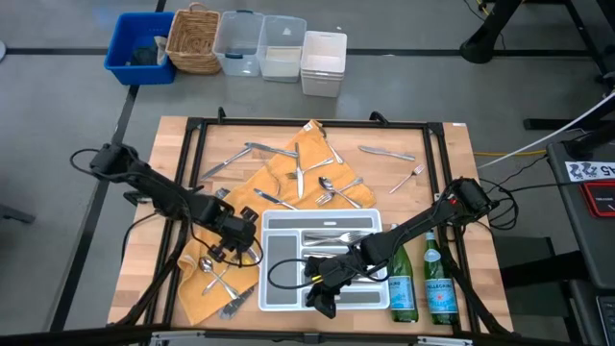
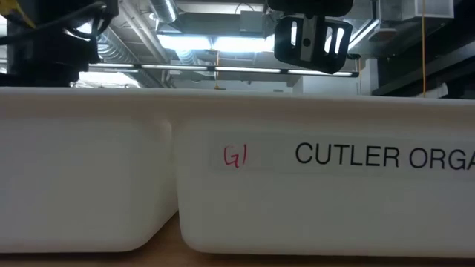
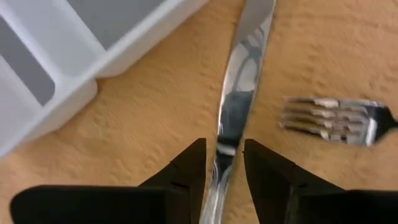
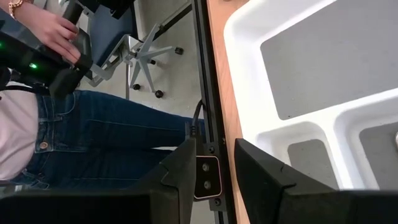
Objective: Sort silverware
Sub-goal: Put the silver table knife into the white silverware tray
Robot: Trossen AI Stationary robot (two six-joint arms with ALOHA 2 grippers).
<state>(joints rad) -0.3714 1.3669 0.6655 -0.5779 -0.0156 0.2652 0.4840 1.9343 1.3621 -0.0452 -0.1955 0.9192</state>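
- Nearest the front edge of the bench [image 1: 183, 135], our right pincer [image 1: 322, 300] hangs over the near rim of the white divided tray [image 1: 377, 213], its two fingers [image 4: 180, 168] parted with nothing between them.
- Through that wrist view we see the bench edge, a black frame rail, and beyond it a person in blue jeans [image 4: 106, 134] standing by an office chair.
- Two green glass bottles [image 1: 404, 288] stand just right of the tray, near the front edge.
- In the low view the tray's wall fills the frame, lettered "CUTLER ORGA" with a red mark beside it, and one pincer hangs above it.
- Left of the tray, our left pincer [image 1: 231, 252] sits low over the orange cloth [image 1: 288, 163]. Its fingers [image 3: 186, 171] stand apart on either side of a table knife [image 3: 239, 81] lying flat on the cloth; we see no squeeze on it, so we count it released.
- A fork [image 3: 336, 119] lies just beside that knife, apart from it.
- Some forks [image 1: 332, 238] already lie in the tray's compartments.
- Farther back, more silverware [image 1: 317, 187] is scattered over the cloth and bare wood, including a knife [image 1: 386, 152] and a small fork [image 1: 407, 178] to the right.
- Beyond the bench stand a blue bin [image 1: 139, 48], a wicker basket [image 1: 195, 40] and clear tubs [image 1: 259, 43].
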